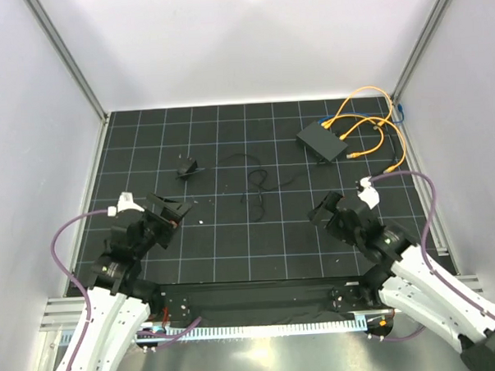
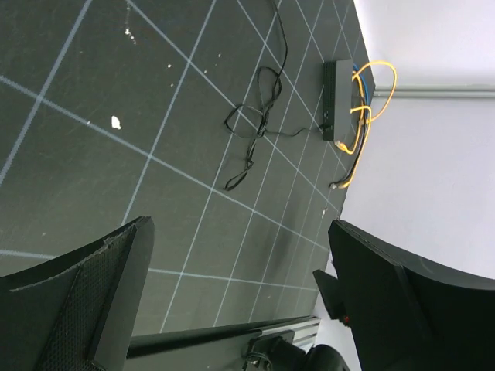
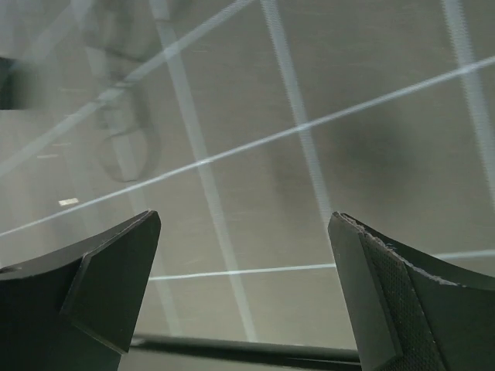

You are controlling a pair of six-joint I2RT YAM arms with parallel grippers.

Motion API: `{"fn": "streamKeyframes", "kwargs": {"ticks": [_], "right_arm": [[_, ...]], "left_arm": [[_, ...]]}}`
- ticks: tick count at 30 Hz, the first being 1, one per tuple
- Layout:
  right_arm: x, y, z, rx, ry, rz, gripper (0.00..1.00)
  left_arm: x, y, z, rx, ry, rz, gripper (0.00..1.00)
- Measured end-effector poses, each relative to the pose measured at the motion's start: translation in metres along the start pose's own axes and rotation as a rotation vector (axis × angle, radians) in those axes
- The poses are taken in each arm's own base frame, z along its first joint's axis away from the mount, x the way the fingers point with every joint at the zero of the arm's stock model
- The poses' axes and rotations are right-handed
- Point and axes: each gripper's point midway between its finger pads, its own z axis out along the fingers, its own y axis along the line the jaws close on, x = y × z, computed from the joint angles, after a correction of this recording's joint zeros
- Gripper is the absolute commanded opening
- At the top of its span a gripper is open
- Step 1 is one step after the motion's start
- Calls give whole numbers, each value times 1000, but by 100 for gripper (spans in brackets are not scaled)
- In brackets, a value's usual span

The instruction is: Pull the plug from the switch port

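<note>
**Ana:** On the far right of the mat sits the switch box, well apart from both arms. How far along would you put the job?

**Ben:** Right at the start, I'd judge. Yellow cables run into the edge of the box that faces away from the arms. So the plug looks seated in the switch port, though plug and port are both too small to pick out. One loose yellow end lies on the mat just beside the box.

**Ana:** And the grippers?

**Ben:** The left gripper hangs over the near left of the mat, jaws spread, nothing between them. The right gripper is the nearer one to the box, also spread wide. Its wrist view shows only bare grid between the fingers.

**Ana:** So what's left?

**Ben:** All of it: reach the box, close on the plug, draw it out, probably with the box steadied.

**Ana:** Any containers?

**Ben:** No bin or tray that I can see. Only the box holds anything, namely those leads. The small black lump and its thin black wire lie loose on the mat, inside nothing
</note>
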Motion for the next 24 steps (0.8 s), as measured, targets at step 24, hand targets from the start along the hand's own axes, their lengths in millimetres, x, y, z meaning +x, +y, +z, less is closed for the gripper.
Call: {"fn": "streamKeyframes", "kwargs": {"ticks": [24], "right_arm": [[-100, 44, 43, 347, 211, -375, 100]], "left_arm": [[36, -165, 138, -8, 422, 437, 86]]}}
